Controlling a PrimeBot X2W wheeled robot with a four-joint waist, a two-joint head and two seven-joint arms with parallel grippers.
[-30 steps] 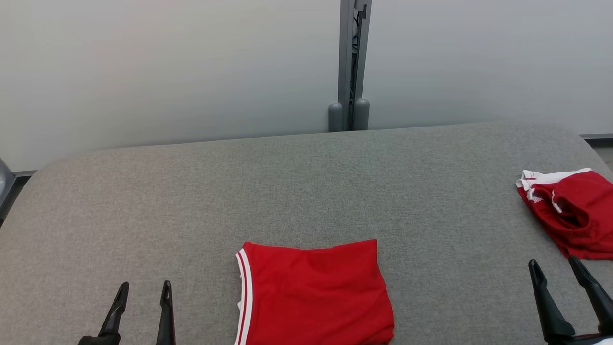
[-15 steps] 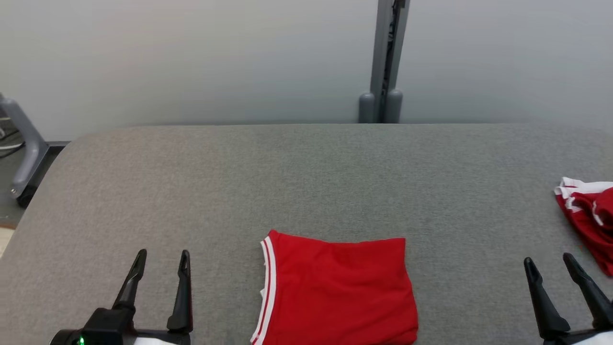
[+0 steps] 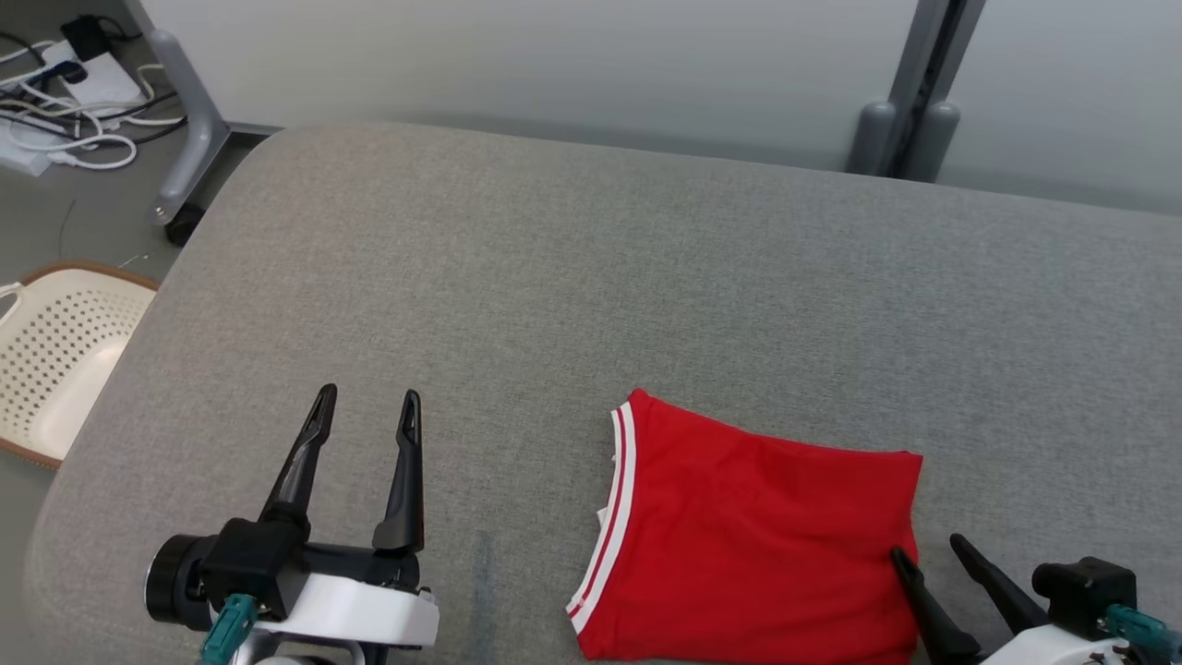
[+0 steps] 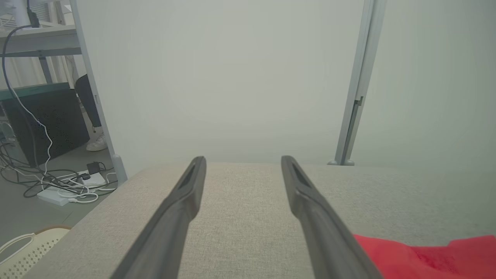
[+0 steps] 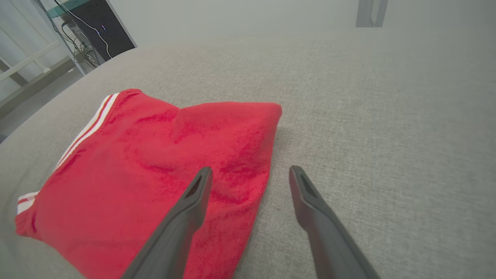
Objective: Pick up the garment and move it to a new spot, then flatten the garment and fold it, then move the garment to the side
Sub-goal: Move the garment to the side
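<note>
Red folded garment (image 3: 748, 545) on counter (image 3: 554, 277): judged light, limp, layers liable to slide. Right edge best pinched through all layers. Left gripper (image 3: 367, 395), right gripper (image 3: 926, 547): fingers wide, empty.

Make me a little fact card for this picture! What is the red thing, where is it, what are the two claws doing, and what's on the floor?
red thing: folded garment, red with white stripes along one edge
where: lying flat on the grey table
left claw: open, empty, over bare table beside the garment
right claw: open, empty, one finger over the garment's right edge, the other over the table
floor: cream basket with holes, white cables
</note>
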